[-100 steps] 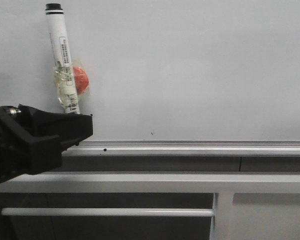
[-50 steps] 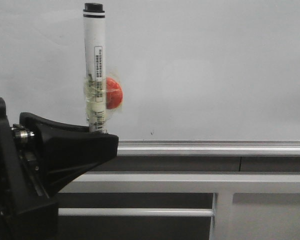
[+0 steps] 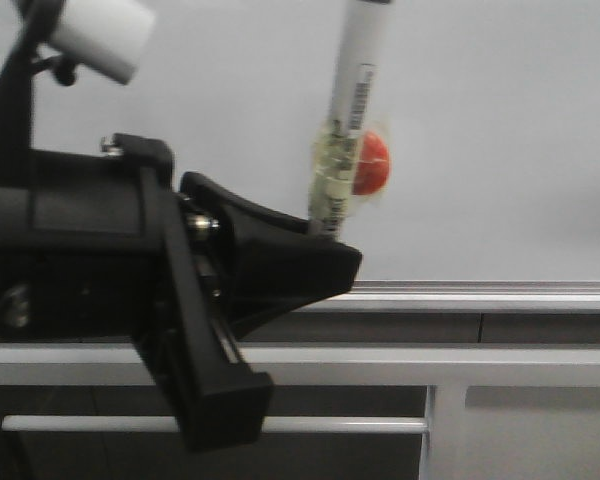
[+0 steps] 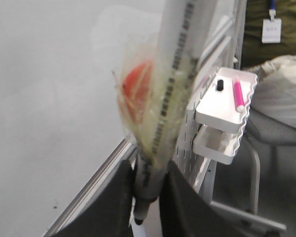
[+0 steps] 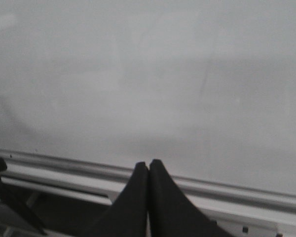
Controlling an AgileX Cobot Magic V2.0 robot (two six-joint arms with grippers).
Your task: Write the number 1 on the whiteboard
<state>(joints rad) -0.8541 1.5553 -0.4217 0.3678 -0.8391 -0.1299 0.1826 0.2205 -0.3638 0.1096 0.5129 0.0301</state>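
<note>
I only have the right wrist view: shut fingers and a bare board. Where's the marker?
Observer: The left gripper holds the marker, near upright in front of the whiteboard.
Operator: Any stroke yet?
Observer: None shows in the front view, though the left arm hides the board's left part.
Operator: Anything odd on the marker?
Observer: A red ball is taped to its barrel.

Marker (image 3: 352, 110) stands before the whiteboard (image 3: 500, 130), left of centre.
</note>
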